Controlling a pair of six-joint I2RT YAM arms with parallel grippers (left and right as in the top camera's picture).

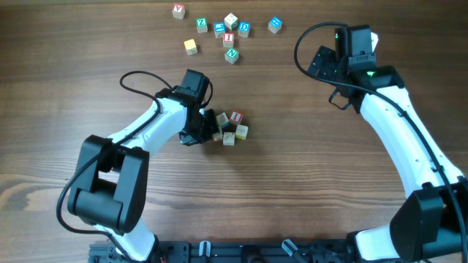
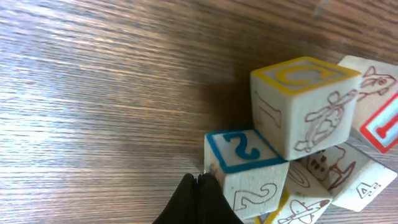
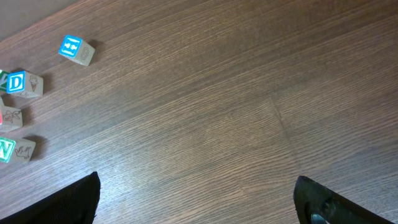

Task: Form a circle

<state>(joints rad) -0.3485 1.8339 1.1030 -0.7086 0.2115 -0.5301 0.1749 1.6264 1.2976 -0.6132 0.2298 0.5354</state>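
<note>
- Here, the circle [image 1: 229,128] is a tight cluster of small wooden letter cubes lying near the middle of the wooden table [image 1: 314,190]. One of its cubes shows a red face on the far right side.
- The left gripper [image 2: 199,198] has its jaws pressed together with nothing between them. Its tips are at the circle's left edge.
- In the left wrist view, those tips sit right at the lower corner of a blue-topped cube marked "2" [image 2: 245,165]. I cannot tell whether they touch it.
- Just beyond that cube in the circle is a yellow-topped cube [image 2: 305,102], tilted, with a "C" on its top face.
- At the circle's far edge is a red-framed cube [image 2: 382,121], partly cut off by the picture.
- The right gripper [image 3: 196,180] is well to the upper right of the circle. Its jaws are spread wide over bare wood and hold nothing.
- The loose scatter of cubes [image 1: 229,33] lies well beyond the circle, toward the table's far edge.
- Among them are a blue-faced cube [image 3: 76,50] and a cube with a blue "D" [image 3: 23,83].
</note>
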